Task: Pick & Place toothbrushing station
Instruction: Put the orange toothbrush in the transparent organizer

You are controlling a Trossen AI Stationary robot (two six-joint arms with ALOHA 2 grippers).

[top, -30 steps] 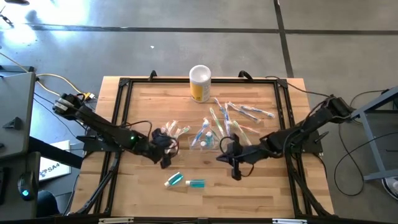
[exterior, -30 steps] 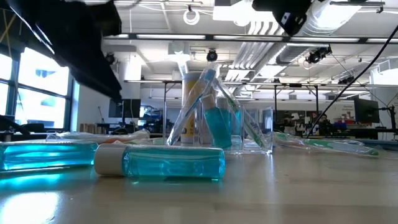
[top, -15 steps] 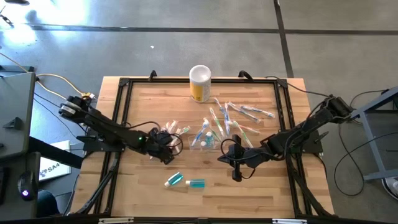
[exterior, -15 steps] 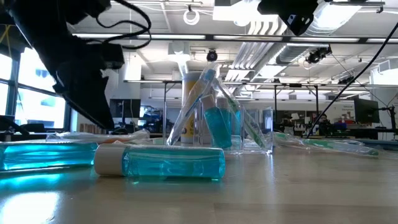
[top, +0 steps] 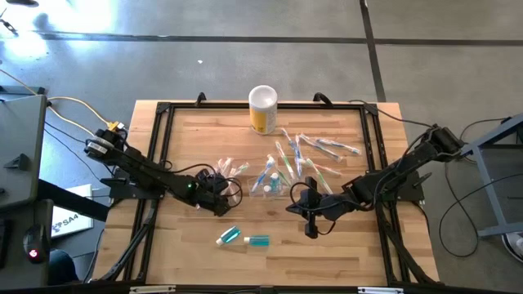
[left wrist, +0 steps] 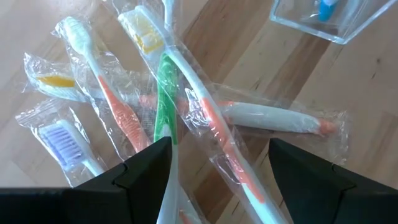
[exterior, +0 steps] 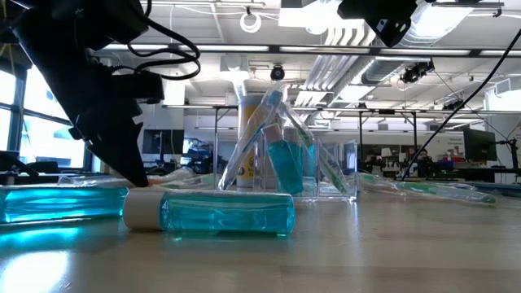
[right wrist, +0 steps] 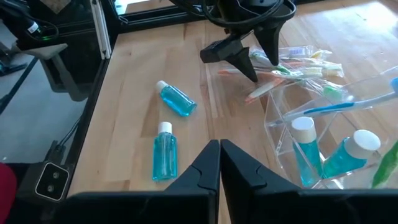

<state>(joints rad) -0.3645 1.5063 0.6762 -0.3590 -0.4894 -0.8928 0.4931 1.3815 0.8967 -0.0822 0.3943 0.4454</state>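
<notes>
Several wrapped pastel toothbrushes [left wrist: 186, 118] lie in a loose pile on the wooden table [top: 225, 171]. My left gripper [left wrist: 217, 180] is open and low over this pile [top: 217, 186], one finger on each side of a green-handled and an orange-handled brush. A clear box [top: 270, 184] holds small teal bottles and brushes. Two more teal bottles [top: 245, 238] lie on the table near the front. My right gripper [right wrist: 219, 152] is shut and empty, right of the clear box [top: 298, 204]. My left gripper comes from above with its open fingers [left wrist: 146, 168] down among the wrapped toothbrushes. The green handle [left wrist: 165, 124] runs close along one finger. I cannot tell whether a finger touches a wrapper. The brushes in the pile lie across one another on the table.
A yellow canister with a white lid [top: 263, 109] stands at the far middle. A second spread of wrapped toothbrushes [top: 319, 151] lies right of the clear box. A black frame [top: 159, 163] runs around the table top. Bare wood shows near the front edge.
My left gripper has come down and a little toward the table's far edge, onto the toothbrush pile, its fingertip now near the table. My right gripper has kept still. The toothbrushes and bottles have not moved.
</notes>
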